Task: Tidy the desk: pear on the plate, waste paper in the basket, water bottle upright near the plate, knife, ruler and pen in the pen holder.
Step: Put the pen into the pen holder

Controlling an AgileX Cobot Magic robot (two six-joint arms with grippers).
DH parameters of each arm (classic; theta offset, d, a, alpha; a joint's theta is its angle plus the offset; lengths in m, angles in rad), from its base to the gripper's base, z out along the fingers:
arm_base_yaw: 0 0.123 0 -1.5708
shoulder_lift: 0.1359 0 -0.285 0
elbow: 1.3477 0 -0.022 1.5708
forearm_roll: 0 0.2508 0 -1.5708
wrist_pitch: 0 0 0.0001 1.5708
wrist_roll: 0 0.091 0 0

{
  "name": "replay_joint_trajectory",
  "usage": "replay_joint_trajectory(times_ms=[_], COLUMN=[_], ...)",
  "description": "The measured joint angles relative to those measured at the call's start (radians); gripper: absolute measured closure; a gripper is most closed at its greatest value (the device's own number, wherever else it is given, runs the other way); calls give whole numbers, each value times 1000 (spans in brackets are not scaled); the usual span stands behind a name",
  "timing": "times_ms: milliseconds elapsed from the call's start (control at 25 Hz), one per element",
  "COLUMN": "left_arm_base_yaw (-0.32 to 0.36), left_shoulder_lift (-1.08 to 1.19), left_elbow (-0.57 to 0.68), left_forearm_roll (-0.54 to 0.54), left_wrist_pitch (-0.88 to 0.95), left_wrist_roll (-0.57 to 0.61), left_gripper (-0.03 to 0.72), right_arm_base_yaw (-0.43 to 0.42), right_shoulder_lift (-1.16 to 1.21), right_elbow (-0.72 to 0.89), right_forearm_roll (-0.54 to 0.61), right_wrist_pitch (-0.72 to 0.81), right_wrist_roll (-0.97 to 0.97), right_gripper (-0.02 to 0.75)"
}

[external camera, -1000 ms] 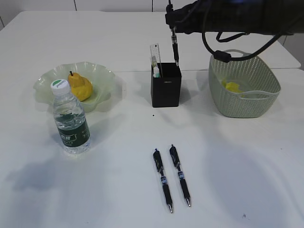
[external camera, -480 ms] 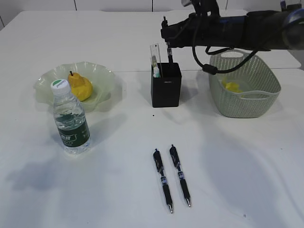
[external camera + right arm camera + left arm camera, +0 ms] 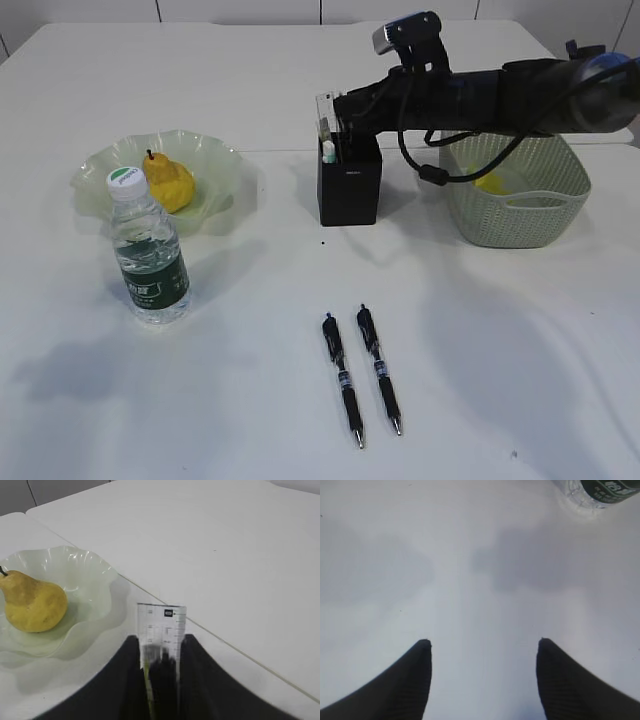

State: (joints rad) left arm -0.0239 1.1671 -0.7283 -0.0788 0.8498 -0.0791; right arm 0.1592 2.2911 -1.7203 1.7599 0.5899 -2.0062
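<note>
Exterior view: right gripper [image 3: 350, 108] has come down onto the pen holder [image 3: 349, 185]; carried pen now inside it
Right fingers: cannot tell whether released
Left fingers [image 3: 415, 680]: open, empty
Remaining: two pens [image 3: 361, 373] on desk [image 3: 500, 350]

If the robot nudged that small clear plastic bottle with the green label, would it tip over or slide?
The small clear plastic water bottle with the white cap stands upright, tall for its narrow base, so a push near the cap would probably tip it. It looks mostly full, so it is likely fairly heavy and steadier against a low push. On the smooth white desk it might slide instead.
</note>
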Motion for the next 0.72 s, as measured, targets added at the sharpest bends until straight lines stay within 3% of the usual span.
replay_joint_trajectory(times_ms=[200, 520, 720], left_arm_base_yaw=[0, 0, 0], left_shoulder_lift=[0, 0, 0], left_elbow=[0, 0, 0], left_forearm_roll=[0, -2, -2], left_wrist_pitch=[0, 0, 0], left_wrist_roll=[0, 0, 0], left_gripper=[221, 221, 221], right_arm_base_yaw=[0, 0, 0], right_shoulder_lift=[0, -39, -121], right_elbow=[-2, -2, -2], right_forearm_roll=[0, -2, -131], right_wrist_pitch=[0, 0, 0], right_wrist_roll=[2, 123, 268], right_gripper=[466, 454, 454])
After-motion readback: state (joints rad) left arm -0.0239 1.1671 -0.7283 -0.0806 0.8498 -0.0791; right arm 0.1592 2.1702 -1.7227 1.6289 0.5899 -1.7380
